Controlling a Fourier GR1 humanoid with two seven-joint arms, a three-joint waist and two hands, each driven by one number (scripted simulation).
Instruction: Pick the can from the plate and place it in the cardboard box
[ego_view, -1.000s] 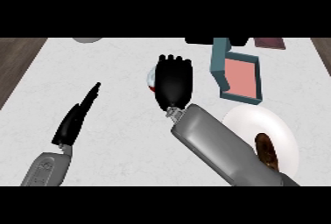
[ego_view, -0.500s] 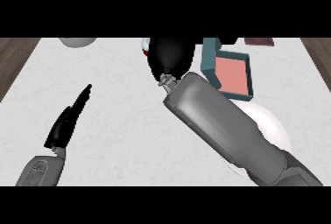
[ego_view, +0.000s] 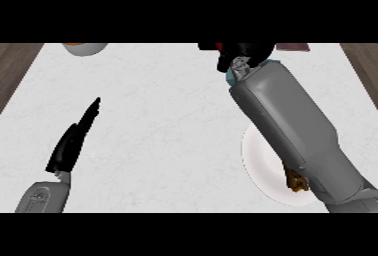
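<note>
My right hand (ego_view: 245, 51) is at the counter's far edge, its fingers curled round the can (ego_view: 220, 46), of which only a red sliver shows at the hand's left. The cardboard box lies almost wholly hidden under my right wrist and forearm; a teal strip of its side (ego_view: 230, 76) shows beside the wrist. The white plate (ego_view: 258, 155) sits at the right, half covered by the forearm, with a brown item (ego_view: 296, 183) on it. My left hand (ego_view: 72, 144) rests open and edge-on at the lower left, far from all of these.
A bowl (ego_view: 83, 48) stands at the far left edge of the counter. A dark reddish object (ego_view: 297, 47) lies at the far right edge. Wooden floor shows past both sides of the white countertop (ego_view: 162, 125).
My right arm has stretched farther away with the can in hand, from left of the box to over it at the far edge. The view has shifted; the left hand stays resting.
</note>
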